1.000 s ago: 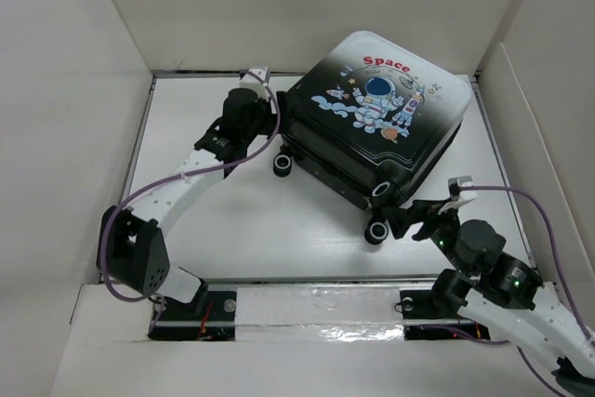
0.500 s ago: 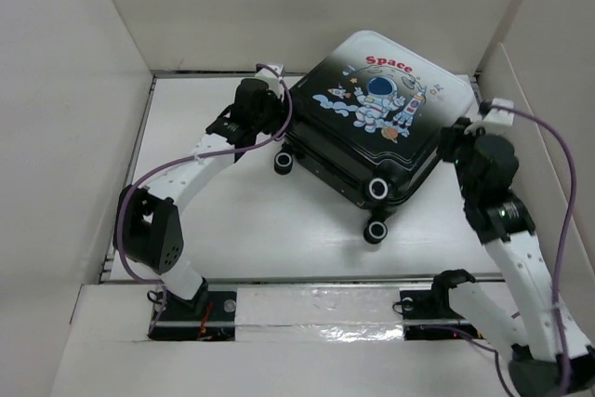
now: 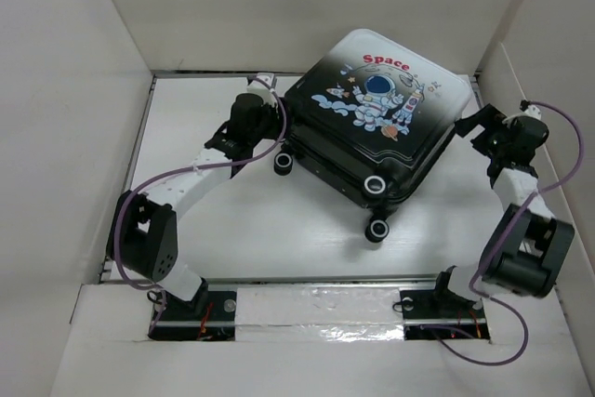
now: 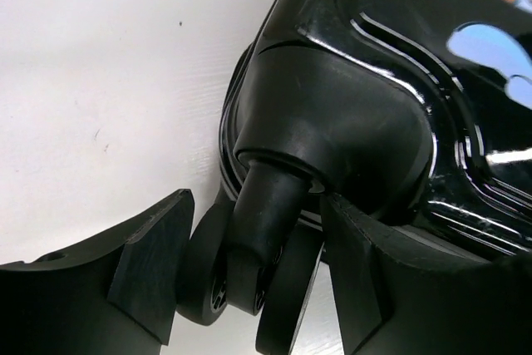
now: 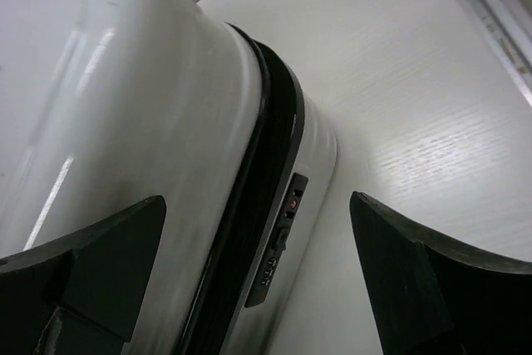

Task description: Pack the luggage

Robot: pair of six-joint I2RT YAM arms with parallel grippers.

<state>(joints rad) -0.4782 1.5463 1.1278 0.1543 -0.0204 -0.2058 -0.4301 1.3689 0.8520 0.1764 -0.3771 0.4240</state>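
Now: one luggage (image 3: 339,137), three wheels (image 3: 375,185) visible; left tool (image 4: 253,263) pinching wheel (image 4: 220,288); right tool (image 5: 253,222) spread.

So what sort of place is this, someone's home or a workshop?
Most likely a robot test booth, not a home: plain white panel walls box in a white tabletop, two white-and-black robot arms are bolted along its near edge, and a small glossy black-to-white hard-shell suitcase lies on it.
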